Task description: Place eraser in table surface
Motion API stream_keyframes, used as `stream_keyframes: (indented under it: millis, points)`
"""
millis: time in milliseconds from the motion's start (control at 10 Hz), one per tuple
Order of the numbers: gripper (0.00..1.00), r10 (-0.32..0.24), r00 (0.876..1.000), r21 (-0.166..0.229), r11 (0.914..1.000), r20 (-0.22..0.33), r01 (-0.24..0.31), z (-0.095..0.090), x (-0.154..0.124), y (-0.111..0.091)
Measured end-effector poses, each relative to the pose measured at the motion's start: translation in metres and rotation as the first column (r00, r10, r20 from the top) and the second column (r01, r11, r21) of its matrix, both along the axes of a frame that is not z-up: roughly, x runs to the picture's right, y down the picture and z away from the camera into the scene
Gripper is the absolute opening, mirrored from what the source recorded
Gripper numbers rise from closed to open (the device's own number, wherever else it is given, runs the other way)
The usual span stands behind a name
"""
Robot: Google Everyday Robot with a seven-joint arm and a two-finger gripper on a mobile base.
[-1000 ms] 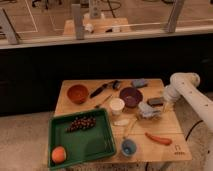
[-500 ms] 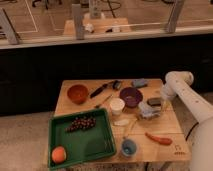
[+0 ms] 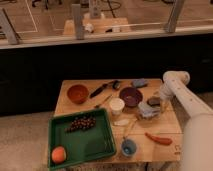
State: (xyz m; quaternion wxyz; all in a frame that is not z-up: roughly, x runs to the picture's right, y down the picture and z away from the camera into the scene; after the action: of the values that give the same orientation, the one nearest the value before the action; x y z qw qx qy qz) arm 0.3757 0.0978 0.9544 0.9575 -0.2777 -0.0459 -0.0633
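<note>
The table surface (image 3: 100, 112) is a square pale wooden top with a small dark logo mark (image 3: 176, 147) at its near right corner. My white arm comes in from the lower right, bends at an elbow (image 3: 175, 79), and reaches down to the gripper (image 3: 161, 103), low over the table's right side, just right of the purple bowl (image 3: 131, 96). A small dark block, the eraser (image 3: 154, 101), shows right at the gripper. It is not held but lying on the table.
A grey lumpy object (image 3: 147, 110) lies just below the gripper and a blue-grey pad block (image 3: 139, 83) behind it. Also on the table: orange bowl (image 3: 77, 93), black tool (image 3: 102, 89), white cup (image 3: 116, 106), blue cup (image 3: 128, 147), red-orange vegetable (image 3: 158, 138). A green tray (image 3: 102, 142) holds grapes and an orange.
The arm's elbow has shifted slightly left, towards the purple bowl. The gripper stays low at the table's right side. The objects on the table have not moved.
</note>
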Motion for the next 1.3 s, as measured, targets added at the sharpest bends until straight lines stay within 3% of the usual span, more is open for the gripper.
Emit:
stream_keyframes:
  millis: [100,700,1000,1300]
  points:
    - [0.76,0.0,1.0,0.001,1.0,0.002,0.0,0.0,-0.001,-0.001]
    - [0.16,-0.001,1.0,0.012,0.9999,-0.001,0.001,-0.006,-0.001,-0.005]
    - [0.12,0.002,1.0,0.013,0.9999,0.014,-0.002,-0.014,-0.002,-0.01]
    - [0.12,0.002,0.999,0.041,0.9991,0.044,-0.003,-0.05,-0.003,-0.041]
